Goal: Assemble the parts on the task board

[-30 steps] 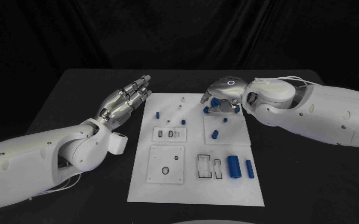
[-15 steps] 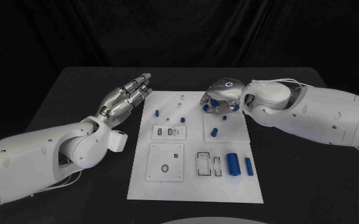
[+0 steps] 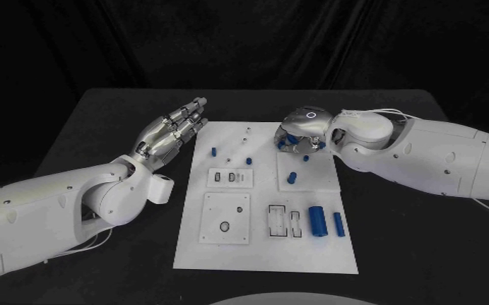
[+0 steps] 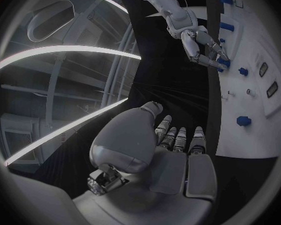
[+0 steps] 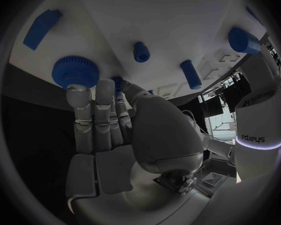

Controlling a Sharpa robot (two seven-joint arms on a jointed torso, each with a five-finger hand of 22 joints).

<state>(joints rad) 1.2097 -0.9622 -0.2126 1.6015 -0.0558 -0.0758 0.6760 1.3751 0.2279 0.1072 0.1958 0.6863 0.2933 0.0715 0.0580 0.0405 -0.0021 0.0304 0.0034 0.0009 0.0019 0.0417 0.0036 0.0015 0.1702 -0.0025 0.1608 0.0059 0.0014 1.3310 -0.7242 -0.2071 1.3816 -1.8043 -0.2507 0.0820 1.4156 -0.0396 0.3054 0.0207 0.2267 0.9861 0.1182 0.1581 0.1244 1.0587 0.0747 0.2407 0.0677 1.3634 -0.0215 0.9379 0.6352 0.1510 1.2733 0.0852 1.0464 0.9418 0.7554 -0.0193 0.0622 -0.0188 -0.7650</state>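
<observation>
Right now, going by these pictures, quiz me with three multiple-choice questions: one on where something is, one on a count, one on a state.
1. Where is the right hand?
A. Over the far right part of the task board
B. Off the table
C. Over the board's near left corner

2. How many blue cylinders lie side by side by the board's near right corner?
A. None
B. Two
C. Five

3. How is the left hand?
A. Gripping a part
B. Pressed flat on the board
C. Holding nothing, fingers out straight, beside the board's left edge

Answers:
1 A: the head view shows it bent over the far right part.
2 B: a thicker and a thinner one lie next to each other.
3 C: its palm is bare and it is off the board.
</observation>
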